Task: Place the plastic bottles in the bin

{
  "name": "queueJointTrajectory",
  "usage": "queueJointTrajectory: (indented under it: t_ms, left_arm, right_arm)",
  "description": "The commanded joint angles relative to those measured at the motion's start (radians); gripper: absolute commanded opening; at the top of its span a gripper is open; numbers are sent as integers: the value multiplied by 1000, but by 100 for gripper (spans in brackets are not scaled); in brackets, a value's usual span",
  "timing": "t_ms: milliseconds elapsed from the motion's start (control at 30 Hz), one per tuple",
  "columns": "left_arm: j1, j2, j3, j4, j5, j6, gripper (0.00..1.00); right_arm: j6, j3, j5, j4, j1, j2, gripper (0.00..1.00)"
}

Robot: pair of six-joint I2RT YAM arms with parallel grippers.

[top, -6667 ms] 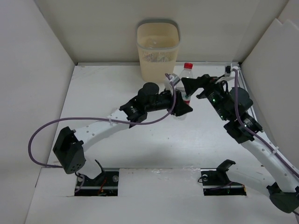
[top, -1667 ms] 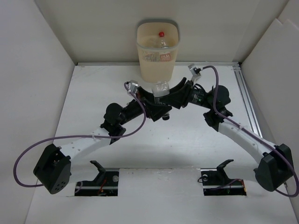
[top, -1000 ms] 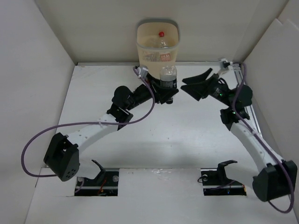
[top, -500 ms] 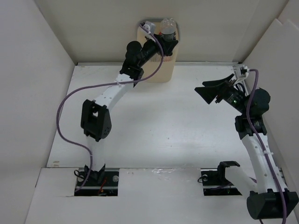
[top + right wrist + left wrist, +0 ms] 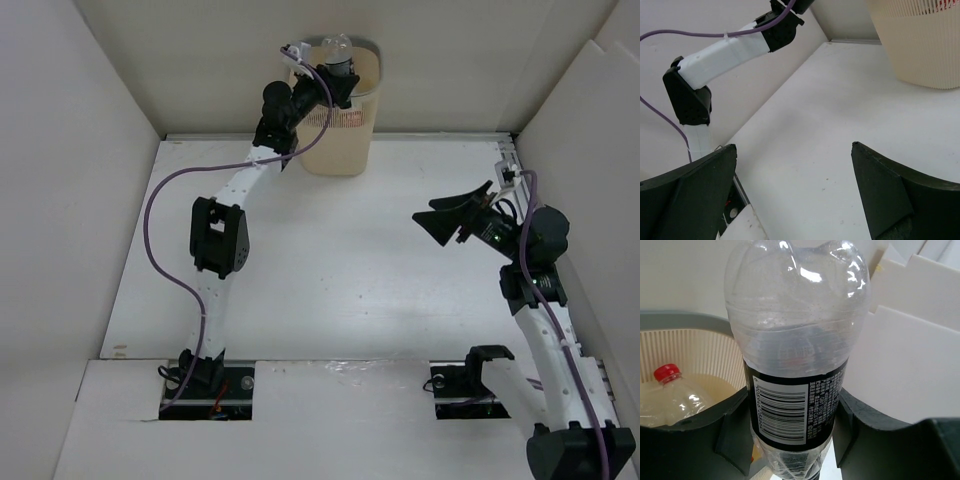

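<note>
Wide white table (image 5: 350, 260) and nothing lying loose on it; all the action is at the far wall. There stands the bin (image 5: 345, 150), cream-yellow, ribbed and perforated, its grey rim showing in the left wrist view (image 5: 695, 350) and its wall filling the right wrist view's upper right corner (image 5: 920, 45).

The left arm (image 5: 225, 215) reaches right up the table and over the bin's left rim. The right arm (image 5: 540, 310) stands well apart on the right side, elbow bent.

Right gripper (image 5: 448, 215) faces across the table, and the wrist view (image 5: 793, 146) settles it: jaws spread wide, nothing between them, only bare tabletop beyond.

Left gripper (image 5: 790, 435), now: jaws closed in on a clear plastic bottle (image 5: 795, 340), one dark finger (image 5: 732, 440) pressed to each side of its label. From above, that bottle (image 5: 337, 52) hangs over the bin's mouth. Its long axis runs up and down the wrist frame, crosswise to the fingers, lumpy base at the top and the neck end out of sight below.

Down on the bin floor lies a second clear bottle (image 5: 670, 390), red cap pointing up.

The held bottle's label is black with a white barcode panel; the small print beside it is too fine to read
</note>
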Motion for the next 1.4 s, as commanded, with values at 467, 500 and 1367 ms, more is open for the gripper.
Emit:
queueJointTrajectory:
  t_ms: [467, 500, 1367]
  left_arm:
    - [16, -76, -18, 295, -67, -43, 0]
    - [16, -65, 2, 283, -83, -24, 0]
    - [7, -424, 42, -321, -231, 161, 100]
  right_arm:
    - [-35, 22, -49, 3, -17, 25, 100]
    - [-35, 22, -49, 3, -17, 25, 100]
    - [-247, 198, 325, -424, 1, -55, 100]
